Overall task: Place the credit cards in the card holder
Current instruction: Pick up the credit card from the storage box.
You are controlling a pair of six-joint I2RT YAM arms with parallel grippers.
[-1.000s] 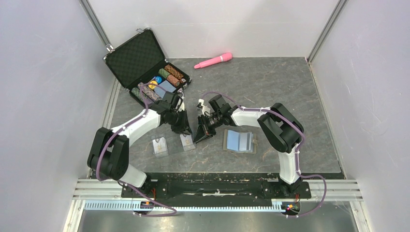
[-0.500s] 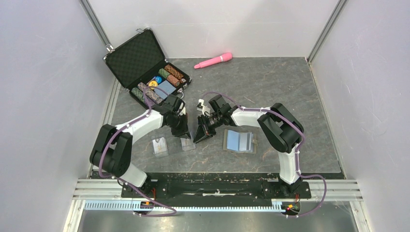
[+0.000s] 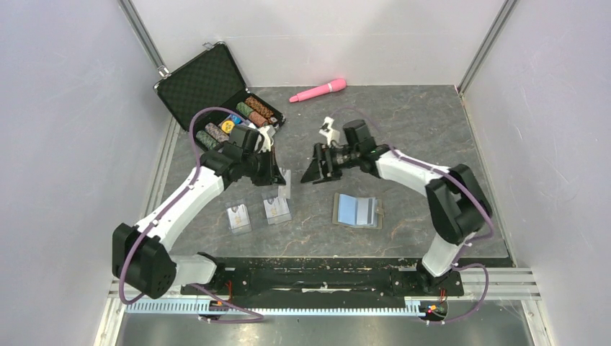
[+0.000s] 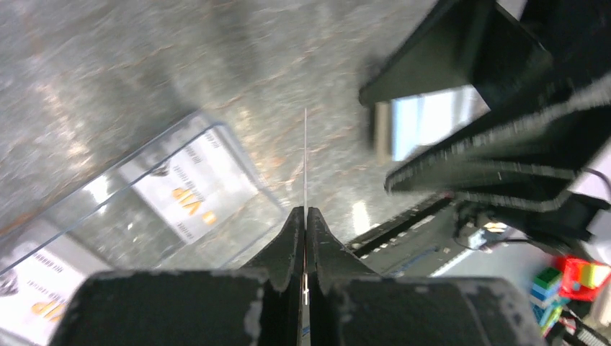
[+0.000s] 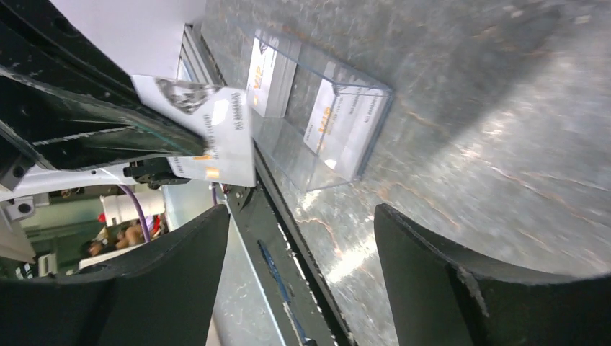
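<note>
Left claw [image 3: 277, 175]: black fingers pressed together, clamped on one credit card [image 3: 286, 183]. Thin, stiff, pale whitish-grey rectangle, held upright on edge above the bench [image 3: 411, 130], just left of centre in the top view. From the left wrist, seen as no more than a hairline sliver rising out of the closed fingertips. From the right wrist, flat face showing small gold-orange marks and fine print.

Right claw [image 3: 315, 171]: spread wide, nothing between its fingers [image 5: 447, 281], which are matte black with curved inner faces. Faces the held card from just right of it, not touching it.

Card holder [image 3: 357, 210]: lying open and flat, lower right of centre. Soft khaki-tan border around a light-blue slotted lining. Apart from both claws.

Clear plastic box [image 3: 277, 208] directly below the held card, glossy and hard-edged, with a second clear box [image 3: 238, 218] just to its left. Inside them, VIP cards [image 4: 191, 191], pale with orange lettering.

Bench surface: dark grey, marbled with pale veins, slightly shiny.

Upper left: black hard case [image 3: 205, 86], lid up, dimpled foam lining, rows of striped poker chips [image 3: 253, 109] in the base. Top centre: smooth pink wand-shaped object [image 3: 318, 90], lying flat.
</note>
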